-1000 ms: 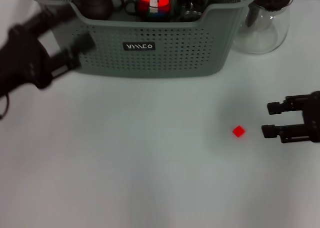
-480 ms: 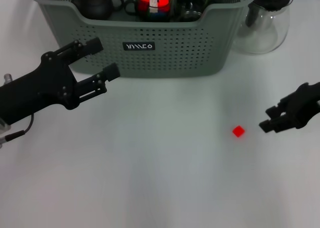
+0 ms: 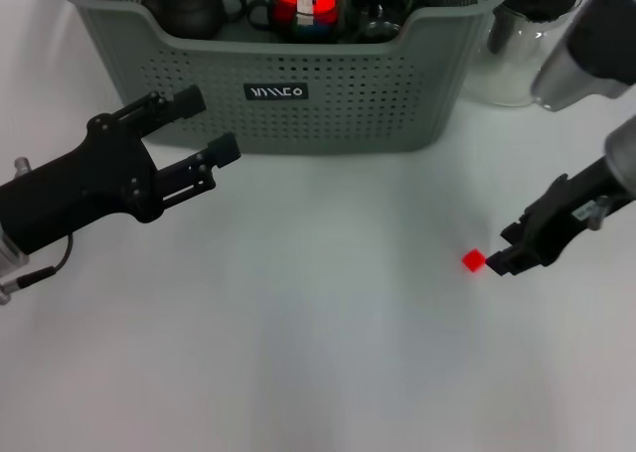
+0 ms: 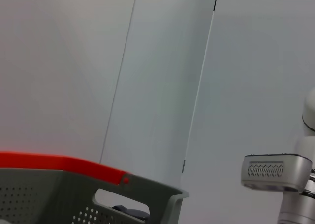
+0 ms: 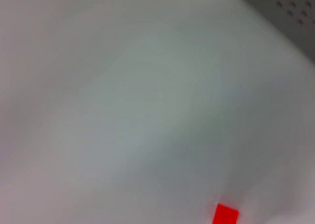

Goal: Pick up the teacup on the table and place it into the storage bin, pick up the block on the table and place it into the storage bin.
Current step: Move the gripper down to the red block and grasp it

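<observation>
Block: small red cube on the white tabletop, toward its right edge, well in front of the storage bin at the far edge. Head view: right gripper tip just beside the block's right side, can't tell if touching or how its fingers are set. Left gripper spread wide, empty, in front of the bin's left half. Bin holds a dark teapot and a multicoloured cube; glass jug beside its right wall.
Left wrist view: bin rim, wall behind.
Right wrist view: block on bare tabletop.
</observation>
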Action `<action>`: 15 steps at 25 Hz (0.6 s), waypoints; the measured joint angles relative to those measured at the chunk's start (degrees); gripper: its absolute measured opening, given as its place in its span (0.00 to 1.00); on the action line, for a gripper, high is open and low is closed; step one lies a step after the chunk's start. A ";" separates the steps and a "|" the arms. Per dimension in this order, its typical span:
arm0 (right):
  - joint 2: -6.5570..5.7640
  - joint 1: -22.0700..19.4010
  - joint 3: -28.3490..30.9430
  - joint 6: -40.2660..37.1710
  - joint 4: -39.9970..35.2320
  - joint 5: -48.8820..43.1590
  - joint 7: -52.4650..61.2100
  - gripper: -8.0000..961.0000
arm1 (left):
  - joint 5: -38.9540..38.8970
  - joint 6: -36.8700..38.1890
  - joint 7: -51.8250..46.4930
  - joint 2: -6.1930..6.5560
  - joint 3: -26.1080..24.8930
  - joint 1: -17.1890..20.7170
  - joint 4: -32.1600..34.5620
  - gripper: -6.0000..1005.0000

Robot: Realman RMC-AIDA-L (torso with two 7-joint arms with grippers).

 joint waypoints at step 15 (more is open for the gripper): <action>0.03 -0.74 -14.45 9.08 0.24 1.10 8.09 0.45 | 0.33 -0.74 0.38 -0.01 -0.08 0.59 -0.40 0.73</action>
